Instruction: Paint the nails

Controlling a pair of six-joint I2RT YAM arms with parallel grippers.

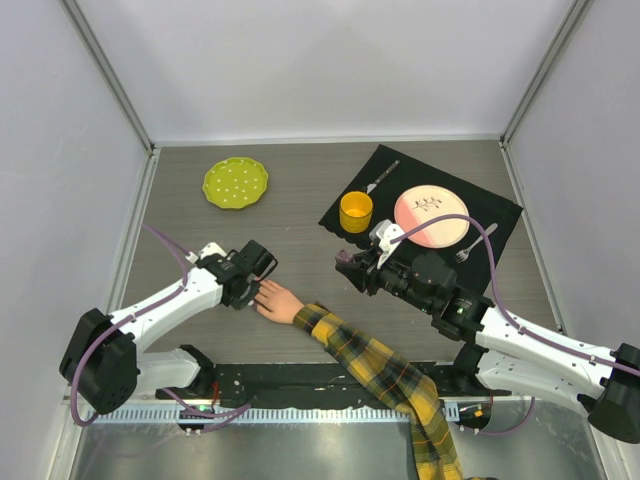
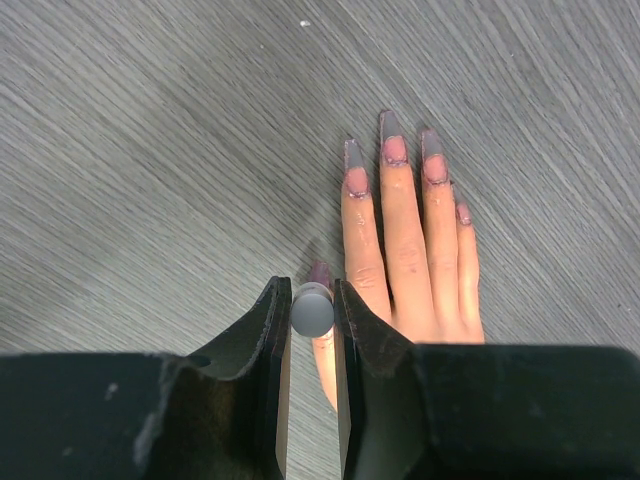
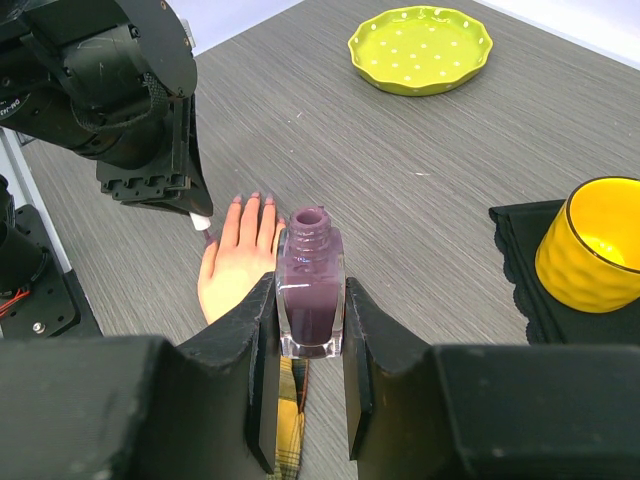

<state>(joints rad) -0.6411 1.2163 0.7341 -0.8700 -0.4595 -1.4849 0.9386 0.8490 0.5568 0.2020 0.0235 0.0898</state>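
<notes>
The job looks partly done. On the hand (image 2: 410,270), lying palm down on the table (image 2: 150,150), the thumb nail (image 2: 320,272) reads as an even mauve. The other nails (image 2: 392,150) are less clear: index, middle and ring each show a grey tip and a pink patch near the base, with purple only along the edges and a little on the skin. The little finger's nail is too small to judge. I would say the long nails need a proper coat, or at least another pass, though the pictures do not settle it.

The left gripper (image 2: 312,300) is closed narrow on the round grey cap (image 2: 312,310) of the brush, and the bristles are hidden under the cap in its own view. It sits directly over the thumb side of the hand. The thumb nail is just beyond the cap and the four fingernails lie further out, ahead and to the right.

The right gripper (image 3: 310,300) is clamped on the open bottle (image 3: 310,285) of purple polish, held upright with its neck uncovered. It is beside the hand on the wrist side, near the left gripper but apart from it
</notes>
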